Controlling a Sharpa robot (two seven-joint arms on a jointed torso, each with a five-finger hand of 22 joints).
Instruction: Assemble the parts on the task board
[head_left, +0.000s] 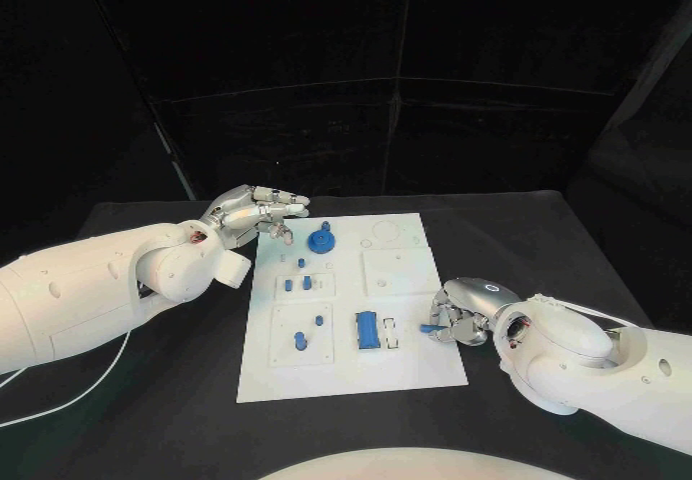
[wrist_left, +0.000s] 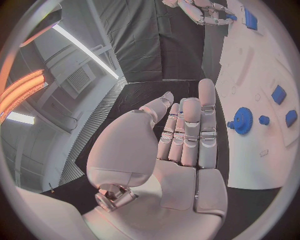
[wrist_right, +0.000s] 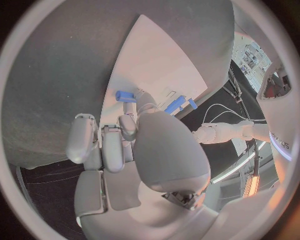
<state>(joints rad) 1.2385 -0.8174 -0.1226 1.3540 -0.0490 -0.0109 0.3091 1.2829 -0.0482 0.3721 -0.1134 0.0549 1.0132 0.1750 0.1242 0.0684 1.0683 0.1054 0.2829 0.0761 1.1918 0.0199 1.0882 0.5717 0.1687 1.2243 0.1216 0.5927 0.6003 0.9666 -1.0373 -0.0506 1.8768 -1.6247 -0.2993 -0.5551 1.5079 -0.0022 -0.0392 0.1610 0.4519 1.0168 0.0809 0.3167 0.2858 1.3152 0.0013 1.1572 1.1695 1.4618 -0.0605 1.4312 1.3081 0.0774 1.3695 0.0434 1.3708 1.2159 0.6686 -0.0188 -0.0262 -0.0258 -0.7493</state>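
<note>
Table (head_left: 548, 230): black, w/ the white board (head_left: 411, 365) lying mid-table, long side running away from the robot.

Left arm (head_left: 87, 290) comes in over the table's left side. Left hand (head_left: 260, 215) hangs at the board's far-left corner, fingers straight and close together, grasping nothing; in the left wrist view the palm (wrist_left: 181, 165) is flat, released.

Right arm (head_left: 606, 365) lies at the board's right edge, near end. Right hand (head_left: 464, 312) has fingers curled down, pinching a small blue peg (head_left: 430, 327) that sticks out toward the board, just over its right edge. Right wrist view shows the same peg (wrist_right: 125, 96) at the fingertips.

On the board: blue gear (head_left: 322, 239) at the far end, near the left hand; a blue block (head_left: 368, 331) in a near-middle recess; 2 small blue bits (head_left: 297, 285) left of centre; another blue bit (head_left: 300, 341) near-left.
</note>
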